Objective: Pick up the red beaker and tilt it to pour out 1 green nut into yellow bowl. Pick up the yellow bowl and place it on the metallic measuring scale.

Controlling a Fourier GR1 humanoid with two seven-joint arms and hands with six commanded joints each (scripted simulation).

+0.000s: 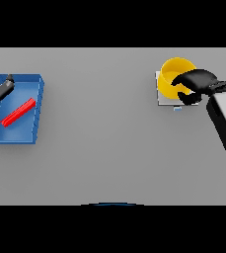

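Note:
The yellow bowl point(171, 79) sits on the metallic measuring scale point(163, 100) at the back right of the table. My right hand point(199, 80) reaches in from the right, its fingers and thumb curled over the bowl's right rim and hiding that side. No green nut shows inside the bowl. A red elongated piece, seemingly the beaker point(18, 112) on its side, lies slantwise in a blue tray point(33, 133) at the far left. My left hand point(4, 89) hovers over the tray's back left corner with its fingers stretched out, holding nothing.
A small blue mark point(177, 108) shows at the scale's front edge. The grey table point(99, 128) stretches between the tray and the scale.

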